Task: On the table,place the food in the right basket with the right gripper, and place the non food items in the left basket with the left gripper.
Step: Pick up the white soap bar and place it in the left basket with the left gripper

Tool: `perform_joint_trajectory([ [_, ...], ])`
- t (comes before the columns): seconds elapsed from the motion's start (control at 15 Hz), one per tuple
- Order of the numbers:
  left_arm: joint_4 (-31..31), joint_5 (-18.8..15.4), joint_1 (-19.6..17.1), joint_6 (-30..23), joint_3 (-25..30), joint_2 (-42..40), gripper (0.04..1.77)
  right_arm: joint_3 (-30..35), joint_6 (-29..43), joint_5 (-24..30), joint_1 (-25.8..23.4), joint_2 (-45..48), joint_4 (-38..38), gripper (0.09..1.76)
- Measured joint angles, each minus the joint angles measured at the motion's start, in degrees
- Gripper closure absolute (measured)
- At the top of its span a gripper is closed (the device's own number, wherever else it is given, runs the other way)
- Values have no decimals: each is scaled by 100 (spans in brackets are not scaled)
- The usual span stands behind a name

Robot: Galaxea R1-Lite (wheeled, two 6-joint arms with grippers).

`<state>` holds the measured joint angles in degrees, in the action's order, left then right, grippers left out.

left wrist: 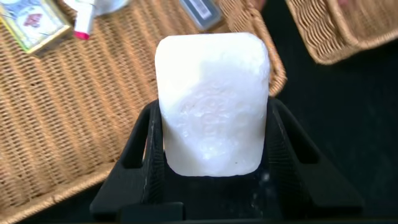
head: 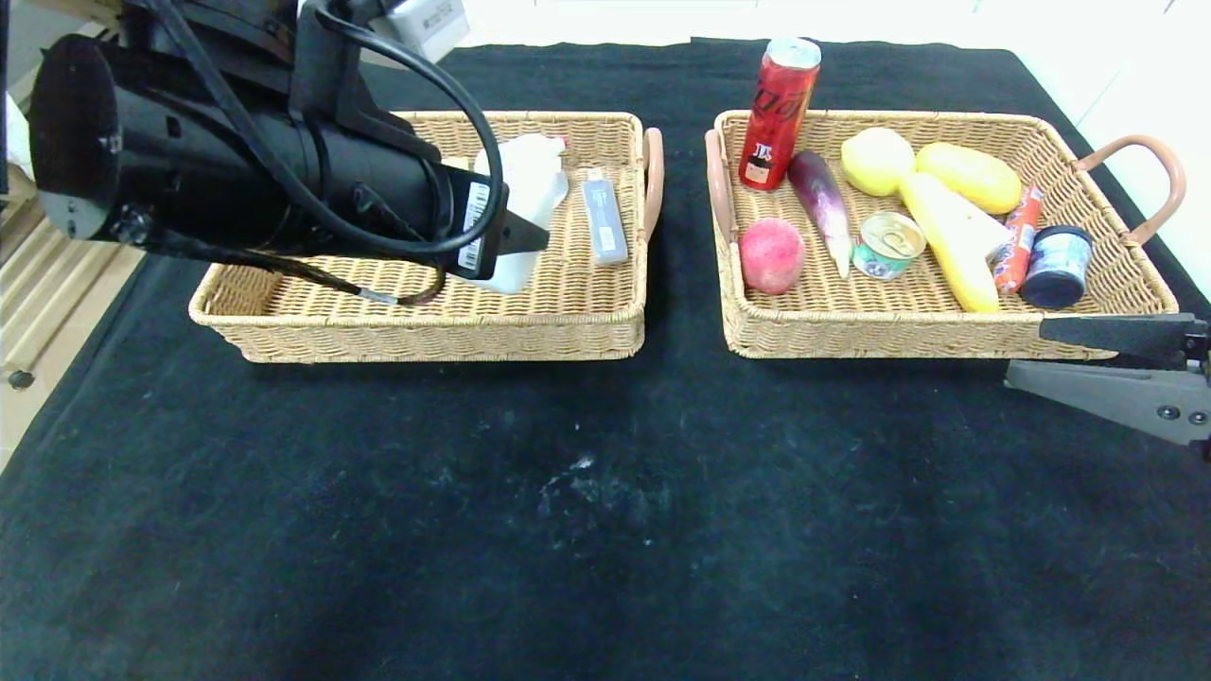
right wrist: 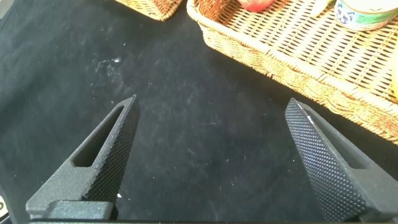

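My left gripper [head: 528, 236] is shut on a white rectangular block [head: 532, 178] and holds it over the left wicker basket [head: 426, 336]. In the left wrist view the block [left wrist: 211, 99] sits between the two black fingers of that gripper [left wrist: 212, 111], above the basket's weave [left wrist: 62, 112]. A grey-blue flat item [head: 605, 218] lies in this basket. The right basket [head: 899, 336] holds a red can [head: 778, 113], an eggplant [head: 821, 203], a peach [head: 771, 255], a tin [head: 887, 244], yellow fruit [head: 970, 175] and a sausage [head: 1020, 236]. My right gripper [head: 1026, 352] is open and empty by that basket's front right corner.
The left arm's black body hides the left basket's back left part. A small colourful box [left wrist: 34, 22] and a marker [left wrist: 84, 22] lie in the left basket. A dark-lidded jar [head: 1057, 265] stands in the right basket. The right wrist view shows the black cloth [right wrist: 211, 149] under the open gripper [right wrist: 212, 102].
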<state>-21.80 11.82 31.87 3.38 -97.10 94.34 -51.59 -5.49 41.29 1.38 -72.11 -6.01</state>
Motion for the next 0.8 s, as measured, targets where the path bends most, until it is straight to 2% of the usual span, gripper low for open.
perform_joint_trajectory([
  [0.27, 66, -635, -894, -22, -310, 138, 82, 0, 0, -4, 0, -13, 1, 14],
  [0.4, 386, -919, -1254, -44, -369, 238, 82, 0, 0, -2, -1, -13, 0, 14],
  [0.53, 642, -1079, -1536, -49, -371, 345, 83, 0, 0, -2, -6, -13, 0, 14],
  [0.8, 717, -1454, -1914, -54, -391, 518, 83, -4, 0, -4, -12, -13, 0, 14],
])
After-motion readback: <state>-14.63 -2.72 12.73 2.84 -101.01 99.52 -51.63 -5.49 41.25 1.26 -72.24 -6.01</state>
